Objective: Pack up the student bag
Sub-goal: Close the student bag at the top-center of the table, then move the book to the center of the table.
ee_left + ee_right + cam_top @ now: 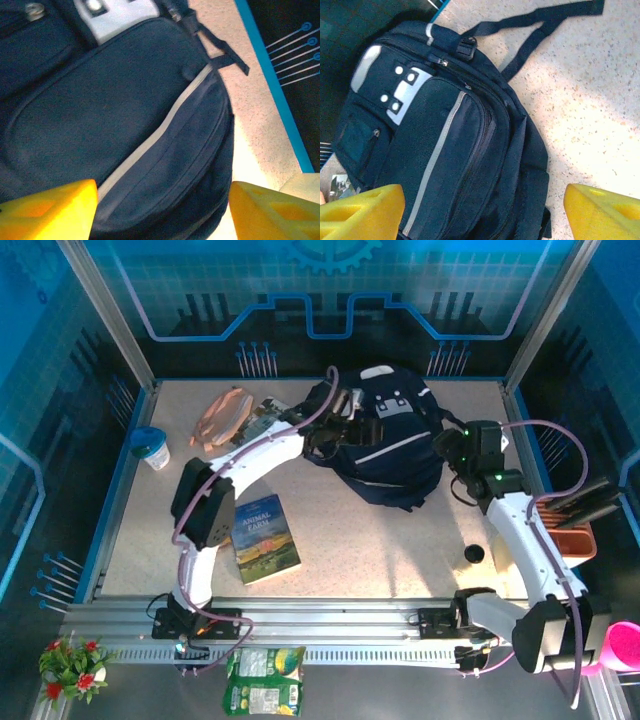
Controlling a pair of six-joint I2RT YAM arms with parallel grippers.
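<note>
The pale speckled surface (400, 550) carries the student bag (385, 455) in its far middle, a little toward the right side. The bag lies flat on its back with its front panel up. Its long axis runs from far to near. The top, with the white patch (385, 403), points at the far edge, and the bottom points back toward the arm bases, swung slightly to the right. The thin white stripe (390, 450) crosses the front at a slant, and a dark strap (540, 30) trails loose onto the surface beside the bag's top.

The left arm arches in from the left, and the left claw (162, 185) is released, with its yellow fingers (50, 210) spread wide and nothing between them. The bag's lower front lies directly ahead of it, close up. I cannot tell whether the fingers touch the fabric.

The right claw (484, 187) sits at the bag's right flank, also spread wide and carrying nothing. From its wrist camera almost all of the bag shows ahead of the fingers.

A book (265, 538) lies nearer the bases, left of the bag and well apart from it.
</note>
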